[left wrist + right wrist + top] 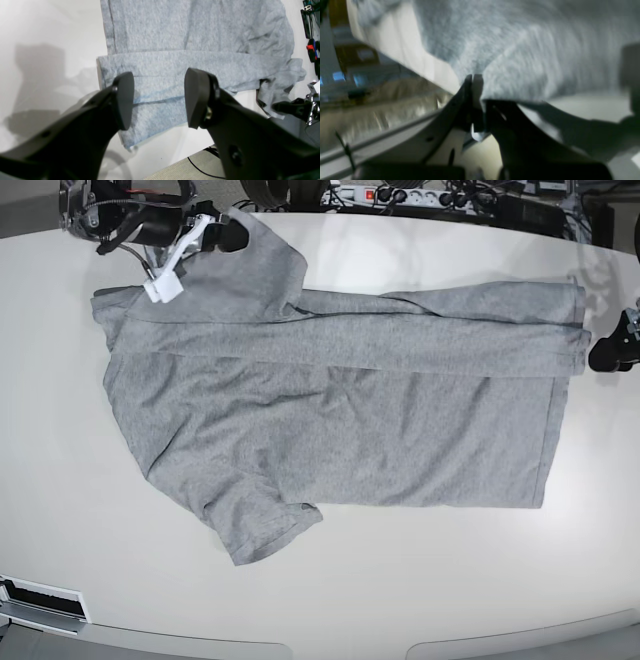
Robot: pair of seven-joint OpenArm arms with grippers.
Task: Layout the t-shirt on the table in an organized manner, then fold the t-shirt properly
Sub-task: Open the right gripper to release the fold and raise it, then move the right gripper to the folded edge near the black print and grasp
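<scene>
The heather-grey t-shirt [340, 420] lies plain side up across the white table [400, 600], its far long edge folded over toward the middle. My right gripper [226, 232] is at the far left, shut on the cloth by the sleeve; the right wrist view, though blurred, shows the closed fingertips [473, 80] pinching grey fabric [520, 50]. At the shirt's hem end my left gripper [612, 352] stands open. In the left wrist view its fingers [123, 100] straddle the folded band of the t-shirt [175, 67], well above it, holding nothing.
Cables and a power strip [400, 195] line the table's far edge. Beyond the table edge by my left gripper are carpet and a black cable [200, 170]. Tools [311, 50] lie at the left wrist view's right edge.
</scene>
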